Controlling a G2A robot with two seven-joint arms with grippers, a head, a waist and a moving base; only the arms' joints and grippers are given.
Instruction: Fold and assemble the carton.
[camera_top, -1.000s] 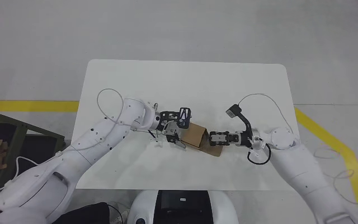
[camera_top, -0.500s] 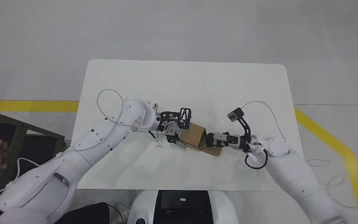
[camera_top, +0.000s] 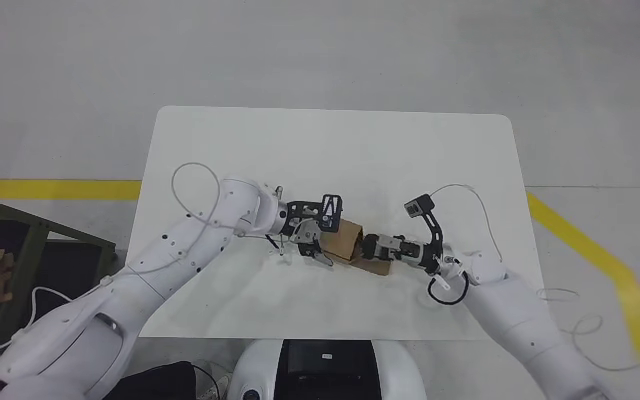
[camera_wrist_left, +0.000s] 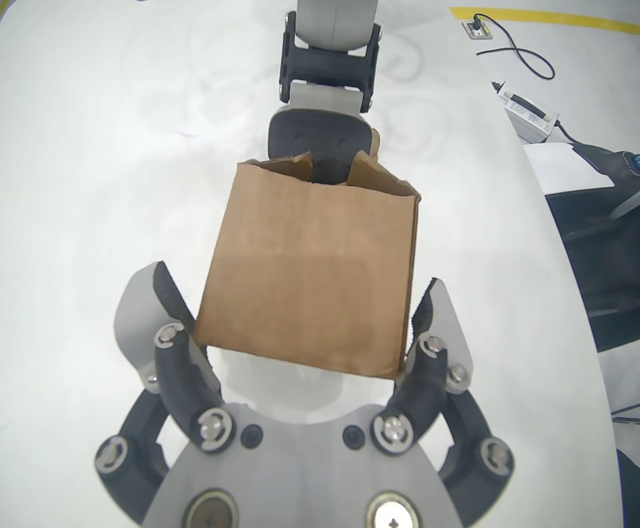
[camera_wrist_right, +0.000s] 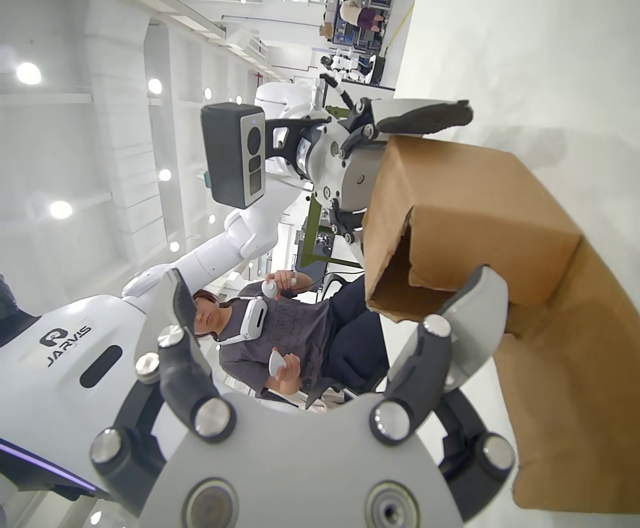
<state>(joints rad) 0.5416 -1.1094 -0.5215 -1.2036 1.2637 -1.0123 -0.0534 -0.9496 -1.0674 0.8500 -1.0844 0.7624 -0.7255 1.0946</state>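
Observation:
A brown carton lies on its side near the front middle of the white table. My left gripper holds its closed end, one finger on each side wall; the same carton stretches away from it. The far end is open, with loose flaps standing up. My right gripper is at that open end, open, one finger pressed against the carton's mouth and the other finger clear in the air. A long flap lies flat beside it.
The table's front edge runs well clear of both grippers. Bare tabletop extends toward the back and both sides. A green crate stands on the floor off the left side, and a power adapter with cable lies on the floor.
My right gripper has moved left, closing in on the carton's open end and pushing against it. The left gripper has kept its hold in nearly the same place.

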